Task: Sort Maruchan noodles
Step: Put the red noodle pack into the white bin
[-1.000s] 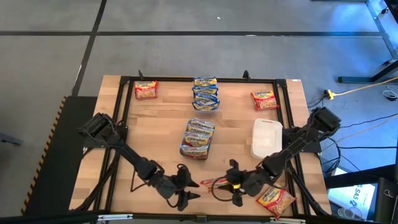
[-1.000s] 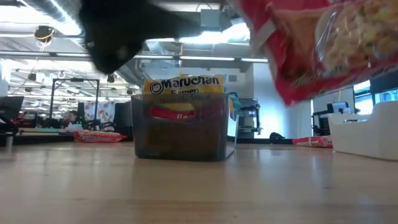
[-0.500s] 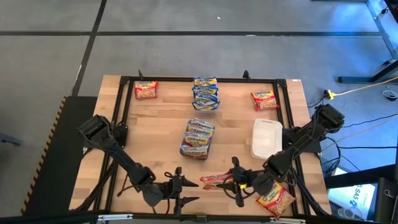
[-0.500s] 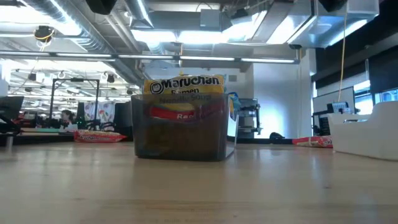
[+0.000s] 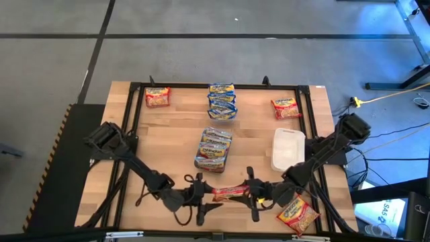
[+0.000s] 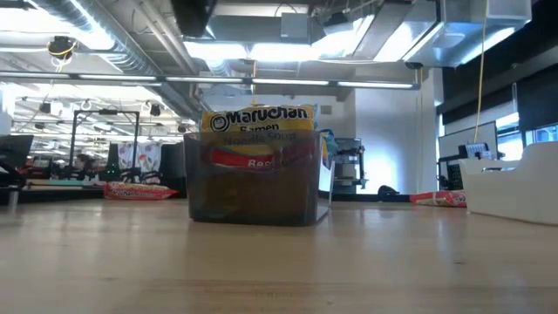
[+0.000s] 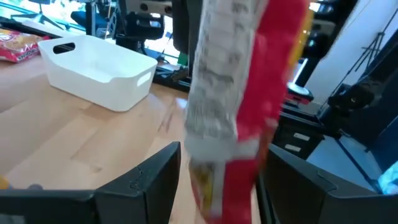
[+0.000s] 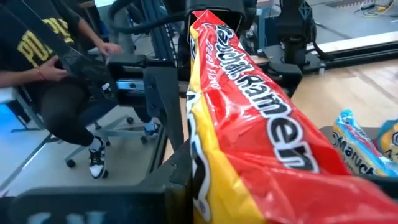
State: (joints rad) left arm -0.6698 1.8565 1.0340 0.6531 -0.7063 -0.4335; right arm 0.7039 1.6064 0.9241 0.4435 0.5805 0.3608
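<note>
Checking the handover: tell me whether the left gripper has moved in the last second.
Yes. In the high view the left gripper rose a little and now stands with its jaws open around the red flat plastic noodle packet below the dark mesh basket.

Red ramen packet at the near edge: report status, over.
Right gripper shut on red ramen packet, held off the table. Left gripper open, its fingers either side of the packet's far end. Handover not complete. Nothing in the way.

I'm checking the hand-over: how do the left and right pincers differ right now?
The right pincer is clamped on the red noodle packet, gripping one end; the left pincer stands open, its fingers either side of the packet's other end, not yet gripping. The right reaches in from the table's right, the left from its left. Both hover near the front edge.
</note>
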